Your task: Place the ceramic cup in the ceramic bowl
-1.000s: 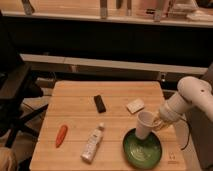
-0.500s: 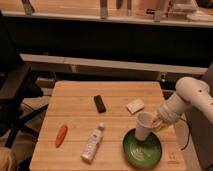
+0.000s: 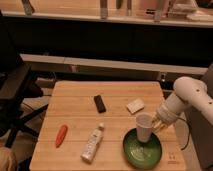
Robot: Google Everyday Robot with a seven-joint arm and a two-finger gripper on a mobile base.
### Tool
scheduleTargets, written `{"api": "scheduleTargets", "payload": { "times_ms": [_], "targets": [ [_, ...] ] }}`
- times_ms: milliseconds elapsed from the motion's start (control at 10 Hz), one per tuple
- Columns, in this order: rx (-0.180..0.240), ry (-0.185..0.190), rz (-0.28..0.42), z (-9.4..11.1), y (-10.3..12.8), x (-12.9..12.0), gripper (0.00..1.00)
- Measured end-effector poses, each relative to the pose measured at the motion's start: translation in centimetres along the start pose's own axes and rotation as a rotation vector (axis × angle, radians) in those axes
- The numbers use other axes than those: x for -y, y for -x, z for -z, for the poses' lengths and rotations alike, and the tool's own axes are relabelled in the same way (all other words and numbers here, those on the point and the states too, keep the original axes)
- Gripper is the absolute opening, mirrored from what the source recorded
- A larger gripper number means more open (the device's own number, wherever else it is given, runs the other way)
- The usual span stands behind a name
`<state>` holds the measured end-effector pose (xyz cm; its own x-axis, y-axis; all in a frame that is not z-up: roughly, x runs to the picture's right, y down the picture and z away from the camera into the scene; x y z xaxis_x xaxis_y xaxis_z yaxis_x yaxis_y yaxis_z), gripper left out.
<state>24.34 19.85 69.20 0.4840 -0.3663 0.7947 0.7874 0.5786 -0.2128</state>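
I've let go of the cup (image 3: 144,127), and it's standing in the bowl, with my open gripper beside it.

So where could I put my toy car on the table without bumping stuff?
Bare wood lies along the far edge of the table, behind the black remote, and in the left middle between the remote and the carrot. The right front is crowded: the hand is open beside the ceramic cup in the ceramic bowl, with the bottle beside.
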Motion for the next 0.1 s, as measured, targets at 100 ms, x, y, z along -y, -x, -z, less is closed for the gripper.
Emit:
{"api": "scheduleTargets", "payload": {
  "times_ms": [100],
  "targets": [
    [0.002, 0.005, 0.002, -0.06, 0.07, 0.0, 0.69]
  ]
}}
